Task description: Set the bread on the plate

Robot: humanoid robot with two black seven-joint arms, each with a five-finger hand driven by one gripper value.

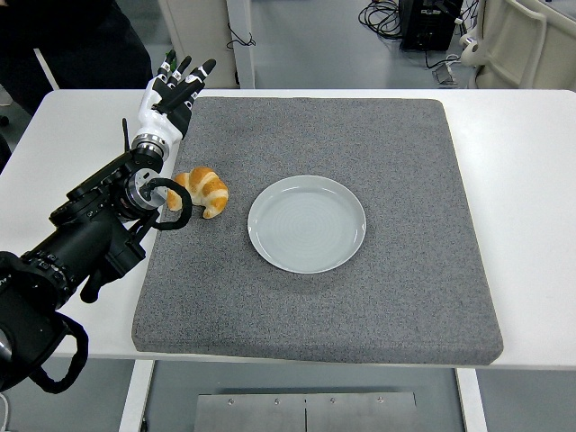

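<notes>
I see the bread (203,190), a croissant, lying on the grey mat (315,297) at the left-centre of the frame, just left of the plate (307,224) and clear of its rim. The plate sits near the middle of the frame and holds nothing. My left hand (174,90) is up in the upper left, over the mat's far left corner, with its fingers (189,66) straight and spread apart, holding nothing. It is beyond the croissant, while the forearm (90,225) runs in from the lower left and a black cable loop on it crosses the croissant's near end. The right arm does not show anywhere in the frame.

I judge the croissant light, soft and flaky: it will crush or shed crust if I squeeze hard, and its curved, glazed back may let fingertips slide. I would take it across the thick middle of the crescent, thumb on one flank and fingers on the other, closing only until it stops giving. The tapered ends look too thin and likely to break off. The mat looks grippy, so I would lift it straight up rather than drag it, then carry it a short way right to the plate
</notes>
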